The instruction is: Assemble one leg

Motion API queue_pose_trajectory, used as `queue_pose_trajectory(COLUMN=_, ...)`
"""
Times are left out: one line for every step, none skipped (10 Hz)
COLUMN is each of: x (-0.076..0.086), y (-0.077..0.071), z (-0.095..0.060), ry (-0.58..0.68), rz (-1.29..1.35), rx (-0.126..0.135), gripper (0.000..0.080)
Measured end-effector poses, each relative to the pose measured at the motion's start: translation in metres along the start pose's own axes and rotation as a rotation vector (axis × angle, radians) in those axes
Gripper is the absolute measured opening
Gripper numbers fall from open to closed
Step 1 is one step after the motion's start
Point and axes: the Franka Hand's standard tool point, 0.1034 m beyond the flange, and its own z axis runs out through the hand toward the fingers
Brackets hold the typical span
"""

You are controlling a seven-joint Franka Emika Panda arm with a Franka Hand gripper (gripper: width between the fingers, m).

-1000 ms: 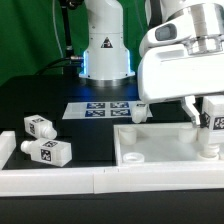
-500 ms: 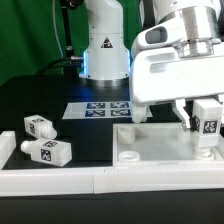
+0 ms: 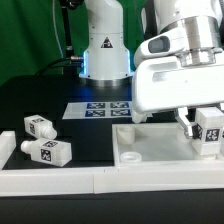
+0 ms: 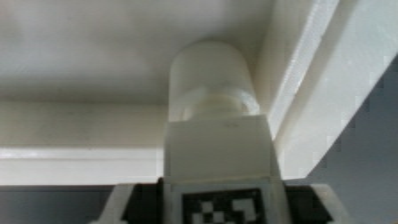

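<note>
My gripper (image 3: 207, 127) is shut on a white leg (image 3: 209, 133) with a black-and-white tag, at the exterior view's right. The leg stands upright over the near right corner of the white tabletop panel (image 3: 150, 150). In the wrist view the leg (image 4: 217, 120) runs out from between my fingers (image 4: 135, 205), its rounded end close to the panel's raised rim (image 4: 302, 90). Whether the leg touches the panel I cannot tell. Two more tagged legs (image 3: 40, 127) (image 3: 48, 151) lie on the black table at the exterior view's left.
The marker board (image 3: 100, 108) lies flat on the table before the robot base (image 3: 106, 55). A white rail (image 3: 60, 180) runs along the front edge.
My gripper has shifted a little to the exterior view's left with the leg and lowered slightly toward the panel's corner. The loose legs have not moved.
</note>
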Motion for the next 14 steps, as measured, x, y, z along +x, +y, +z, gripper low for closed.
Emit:
queue_pose_trajectory(x=0.0, y=0.0, z=0.0, ry=0.004, rz=0.0, rx=-0.001, gripper=0.0281)
queue_pose_trajectory(x=0.0, y=0.0, z=0.0, ry=0.004, rz=0.0, rx=-0.001, gripper=0.0281)
queue_pose_trajectory(x=0.0, y=0.0, z=0.0, ry=0.004, rz=0.0, rx=-0.001, gripper=0.0357)
queue_pose_trajectory(x=0.0, y=0.0, z=0.0, ry=0.004, rz=0.0, rx=-0.001, gripper=0.0492)
queue_pose_trajectory(x=0.002, y=-0.001, z=-0.001, ry=-0.011, rz=0.0, rx=0.003, gripper=0.0492)
queue_pose_trajectory(x=0.011, y=-0.003, z=-0.013, ry=-0.034, rz=0.002, rx=0.012, gripper=0.0615)
queue_pose_trajectory(x=0.02, y=-0.002, z=-0.025, ry=-0.056, rz=0.008, rx=0.02, gripper=0.0639)
queue_pose_trajectory(x=0.025, y=-0.005, z=-0.028, ry=-0.103, rz=0.017, rx=0.03, gripper=0.0639)
queue_pose_trajectory(x=0.033, y=-0.006, z=-0.027, ry=-0.096, rz=0.015, rx=0.032, gripper=0.0648)
queue_pose_trajectory(x=0.032, y=0.0, z=-0.022, ry=-0.117, rz=0.02, rx=0.03, gripper=0.0648)
queue_pose_trajectory(x=0.026, y=0.003, z=-0.019, ry=-0.219, rz=0.036, rx=0.039, gripper=0.0648)
queue_pose_trajectory(x=0.025, y=0.003, z=-0.017, ry=-0.307, rz=0.051, rx=0.048, gripper=0.0648)
queue_pose_trajectory(x=0.023, y=0.002, z=-0.014, ry=-0.362, rz=0.059, rx=0.053, gripper=0.0648)
queue_pose_trajectory(x=0.018, y=0.002, z=-0.012, ry=-0.41, rz=0.068, rx=0.057, gripper=0.0648)
